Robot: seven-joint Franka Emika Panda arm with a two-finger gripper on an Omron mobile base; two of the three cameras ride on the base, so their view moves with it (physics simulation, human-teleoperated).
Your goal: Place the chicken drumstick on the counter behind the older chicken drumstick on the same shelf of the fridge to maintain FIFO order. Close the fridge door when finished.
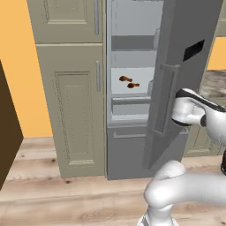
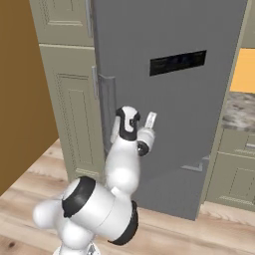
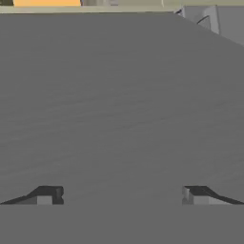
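Note:
The fridge (image 1: 130, 57) stands partly open. Two brown chicken drumsticks (image 1: 126, 79) (image 1: 133, 85) lie close together on the pale shelf (image 1: 118, 89), one a little behind the other. The fridge door (image 1: 176, 75) (image 2: 174, 99) swings at an angle, with its black display strip (image 2: 178, 62) and bar handle (image 1: 164, 99) on the outer side. My gripper (image 2: 150, 119) (image 3: 121, 196) is open against the door's plain grey outer face (image 3: 119, 105), with nothing between the fingertips (image 3: 47, 195). The speckled stone counter (image 2: 241, 110) (image 1: 216, 84) lies to the right.
Tall beige cupboards (image 1: 70, 110) flank the fridge on the left. A brown panel (image 1: 9, 128) (image 2: 20, 89) stands at the far left. The fridge's lower drawer front (image 1: 128, 152) is shut. Wooden floor (image 1: 66, 198) stretches in front.

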